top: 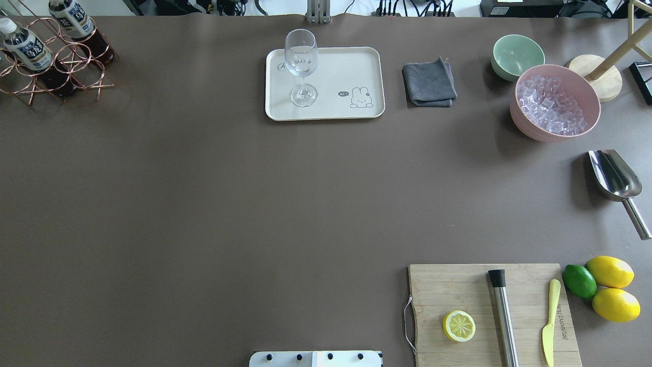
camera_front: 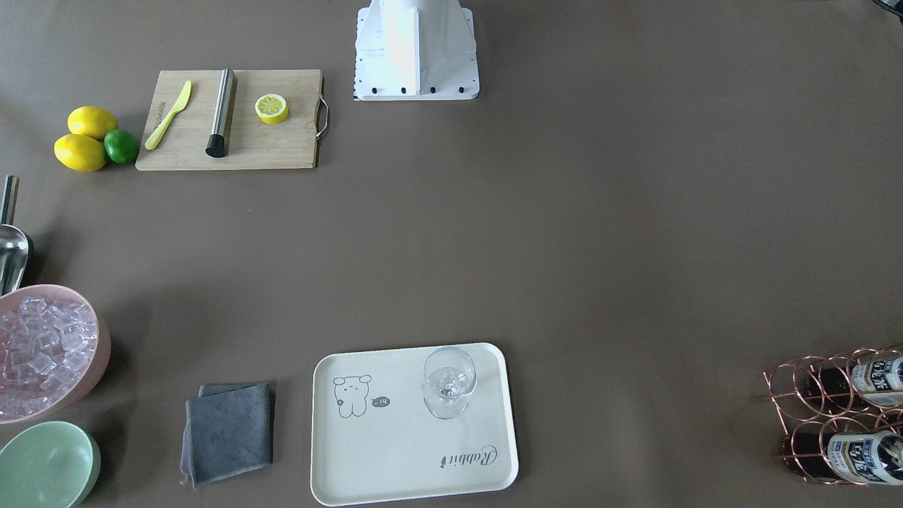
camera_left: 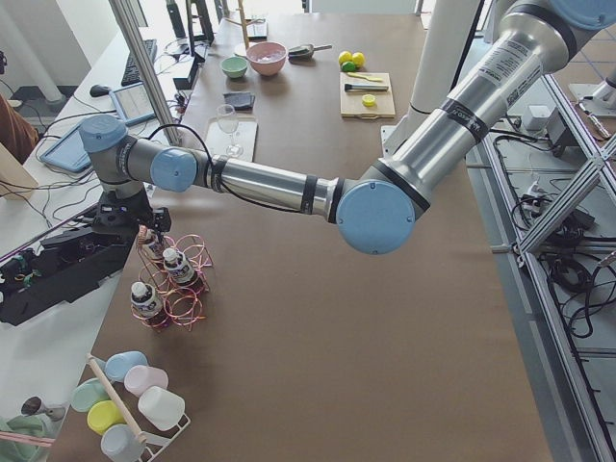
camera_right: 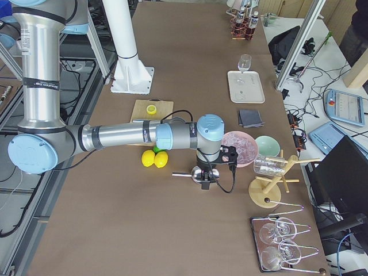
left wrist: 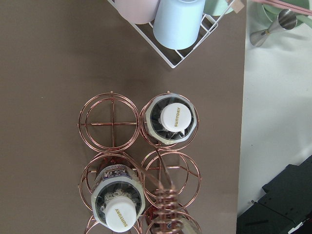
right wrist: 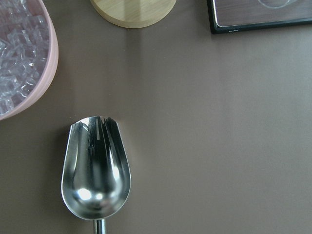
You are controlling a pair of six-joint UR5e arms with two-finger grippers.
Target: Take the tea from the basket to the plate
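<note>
3 tea bottles stand in basket cells, upper left of overhead view; plate sits top centre. You can't tell jaw opening, but both are empty: L gripper above basket, R gripper above scoop.

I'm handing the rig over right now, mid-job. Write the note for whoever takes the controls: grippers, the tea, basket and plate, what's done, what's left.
Left gripper: over the basket; empty, open or shut cannot be told.
Right gripper: above the steel scoop beside the pink ice bowl; empty, open or shut cannot be told.
Tea: three bottles stand in the basket.
Plate: holds only a stemmed glass, no tea.
Done: nothing delivered.
Left: grasp one bottle, lift it out, set it on a bare part of the plate.
</note>
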